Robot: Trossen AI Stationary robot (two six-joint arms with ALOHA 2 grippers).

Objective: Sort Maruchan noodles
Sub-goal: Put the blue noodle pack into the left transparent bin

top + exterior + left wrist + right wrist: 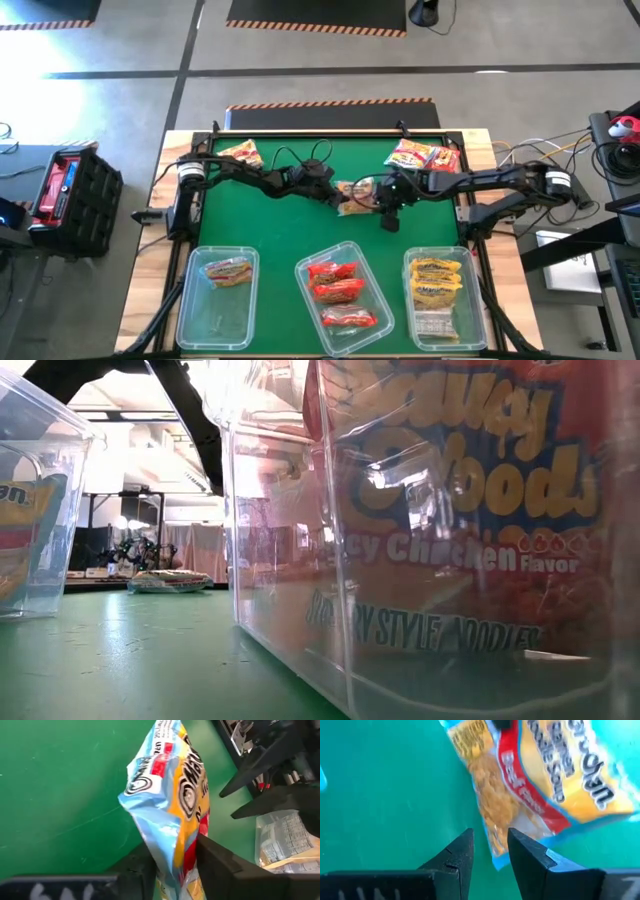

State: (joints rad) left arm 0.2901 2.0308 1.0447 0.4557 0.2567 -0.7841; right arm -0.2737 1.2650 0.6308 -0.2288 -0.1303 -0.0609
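A green mat covers the desk [300,220], framed by a pale wooden edge. The packet [167,810] between both black arms is light blue and yellow with a red band and black lettering. One clear bin [216,300] holds an orange-pink packet, the middle bin [305,300] red packets, the third bin [470,300] yellow ones. Orange-and-black hazard stripes [330,102] mark the grey floor beyond.
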